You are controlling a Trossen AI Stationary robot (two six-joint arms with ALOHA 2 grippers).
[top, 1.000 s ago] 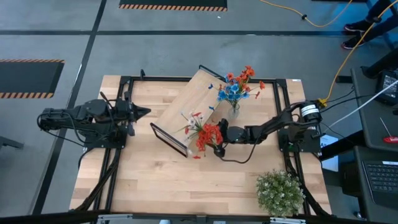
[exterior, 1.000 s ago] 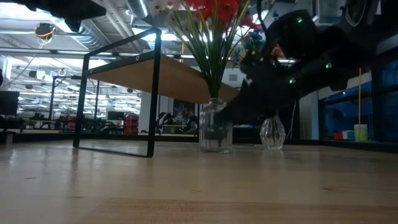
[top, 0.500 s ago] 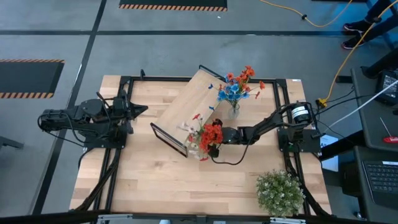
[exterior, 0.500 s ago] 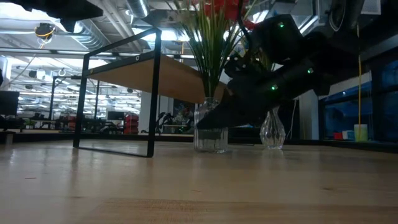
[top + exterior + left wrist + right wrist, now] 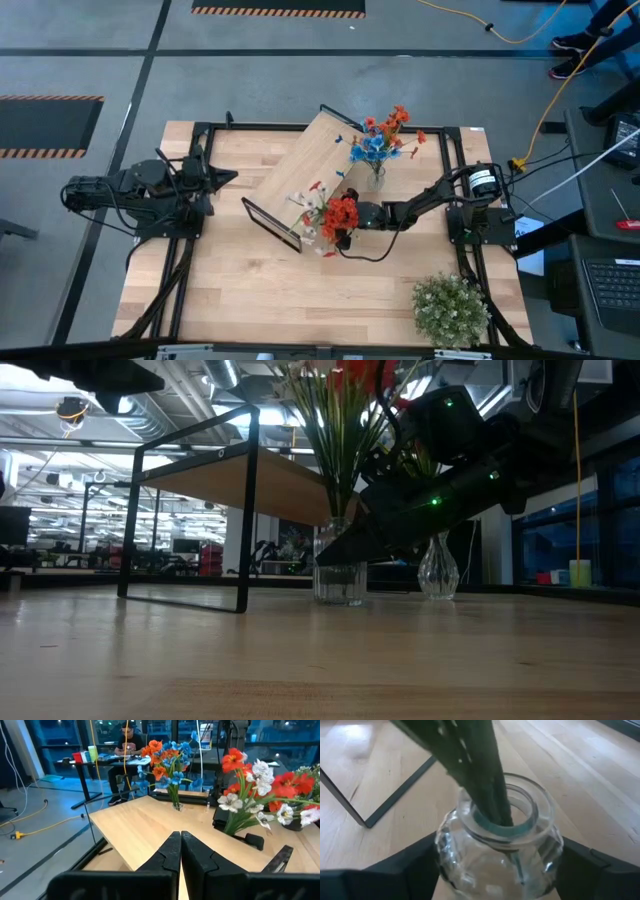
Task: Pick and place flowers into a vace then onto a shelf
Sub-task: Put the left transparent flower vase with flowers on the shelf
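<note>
A clear glass vase [image 5: 500,850] holds red and white flowers [image 5: 335,212] on green stems [image 5: 480,765]. It stands just off the near right corner of the shelf [image 5: 300,170], a light-wood board on a black wire frame. My right gripper [image 5: 500,870] is closing on this vase. A second small vase [image 5: 437,572] with blue and orange flowers [image 5: 378,140] stands on the table beyond the shelf. My left gripper [image 5: 180,845] is shut and waits at the table's left side. My right gripper is closing around the vase's round belly [image 5: 470,855] below the neck, one finger [image 5: 410,865] on each side. The fingers come in level from the table's right. The vase is upright, its base [image 5: 340,600] at table level in the low view.
A bushy green plant [image 5: 452,308] sits at the table's near right corner. The shelf's black frame leg [image 5: 395,795] is close beside the vase of red and white flowers. Bare tabletop [image 5: 260,290] lies in front of the shelf. A person sits at a desk in the room behind.
My right gripper has slid a little toward the table's left, closer to the shelf, taking the vase and its flowers along. The vase has stayed upright. The gripper has begun to close.
</note>
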